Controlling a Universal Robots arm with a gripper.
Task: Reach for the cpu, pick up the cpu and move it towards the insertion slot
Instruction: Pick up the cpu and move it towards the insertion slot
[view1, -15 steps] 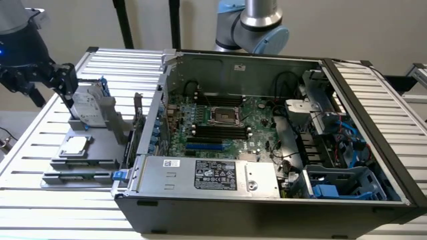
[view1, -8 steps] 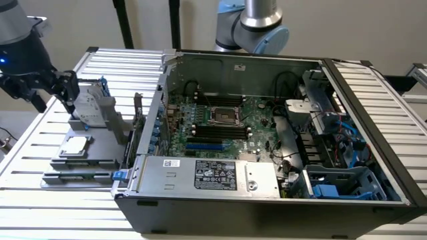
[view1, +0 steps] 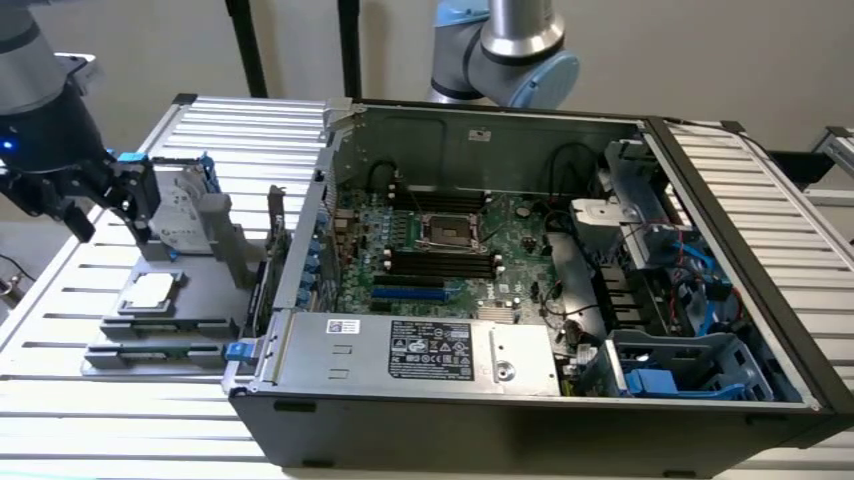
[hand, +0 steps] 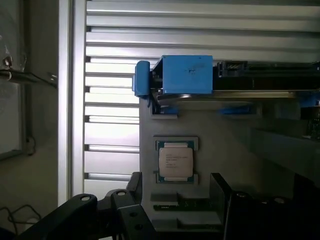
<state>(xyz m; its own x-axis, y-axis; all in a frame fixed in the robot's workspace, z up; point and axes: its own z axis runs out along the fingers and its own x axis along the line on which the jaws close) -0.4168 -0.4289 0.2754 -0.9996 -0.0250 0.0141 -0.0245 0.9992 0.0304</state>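
1. Recess in the grey holder (view1: 214, 300) on the slatted table (view1: 80, 420) contains the cpu (view1: 150, 292), lying flat with its metal top up. In the wrist view the cpu (hand: 176, 161) sits squarely in its seat.
2. The same holder carries a hard drive (view1: 180, 215) standing on edge in a blue-tabbed caddy (hand: 182, 75), just beside the cpu.
3. The gripper (view1: 111, 225) hangs above the holder, apart from the cpu, jaws spread wide with nothing between them. In the wrist view its black fingers (hand: 137, 200) stand near the cpu, one to each side.
4. An open computer case (view1: 481, 135), at the exterior view's right, holds a motherboard (view1: 521, 225) with the insertion slot (view1: 451, 232) at its middle, and a power supply (view1: 334, 350) along the near wall.
5. Writing: dark print lines on the cpu's lid and a black-and-white label (view1: 430, 350) on the power supply; neither can be read.
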